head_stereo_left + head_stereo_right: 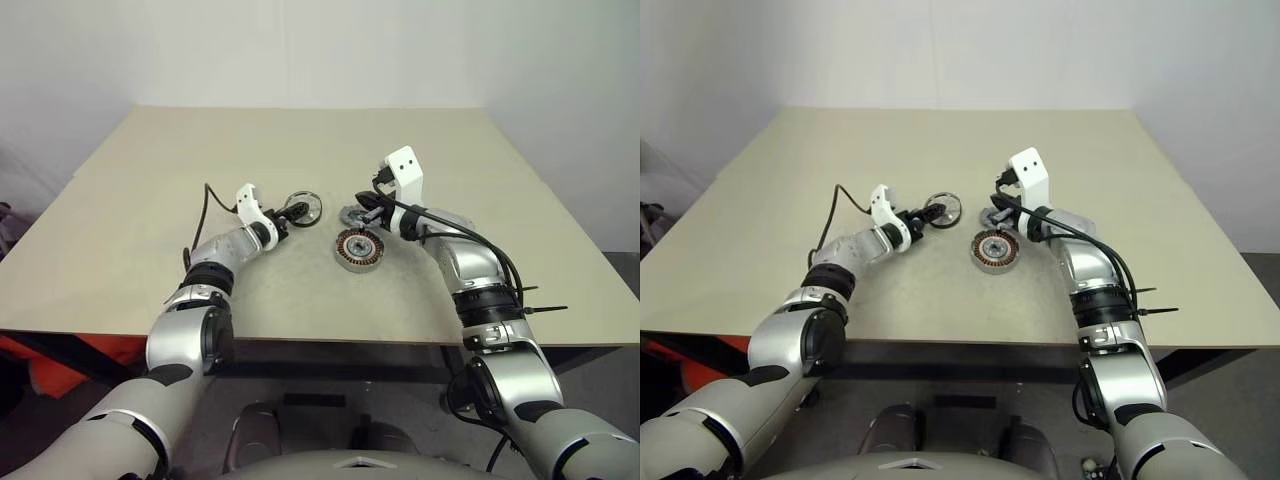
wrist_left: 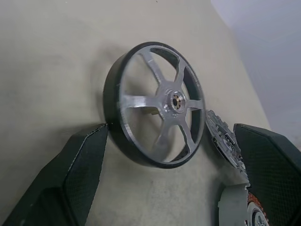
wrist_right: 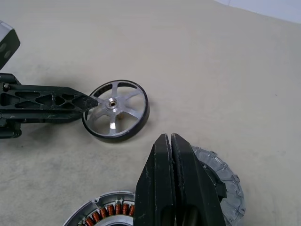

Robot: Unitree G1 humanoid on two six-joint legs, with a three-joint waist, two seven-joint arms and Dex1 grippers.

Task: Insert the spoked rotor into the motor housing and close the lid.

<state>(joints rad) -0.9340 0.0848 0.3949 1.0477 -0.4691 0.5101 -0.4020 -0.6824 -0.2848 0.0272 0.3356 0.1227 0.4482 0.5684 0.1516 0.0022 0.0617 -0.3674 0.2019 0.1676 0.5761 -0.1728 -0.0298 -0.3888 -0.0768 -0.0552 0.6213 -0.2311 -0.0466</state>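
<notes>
The spoked rotor [image 2: 155, 103], a shiny silver wheel with a dark rim, lies on the tan table [image 1: 300, 140] near its middle. My left gripper [image 2: 170, 129] is open and low at the rotor, one finger [image 2: 80, 174] on each side of its rim. The motor housing [image 1: 359, 248], a dark ring with copper windings, sits right of the rotor and nearer to me. The lid [image 3: 225, 183], grey with a notched rim, lies just behind the housing. My right gripper [image 3: 168, 141] hovers above the lid, shut with nothing in it.
The three parts lie close together at the table's centre. A black cable [image 1: 207, 205] loops up from my left wrist. The table's front edge [image 1: 320, 338] runs just below my forearms, with bare tabletop to the left, right and back.
</notes>
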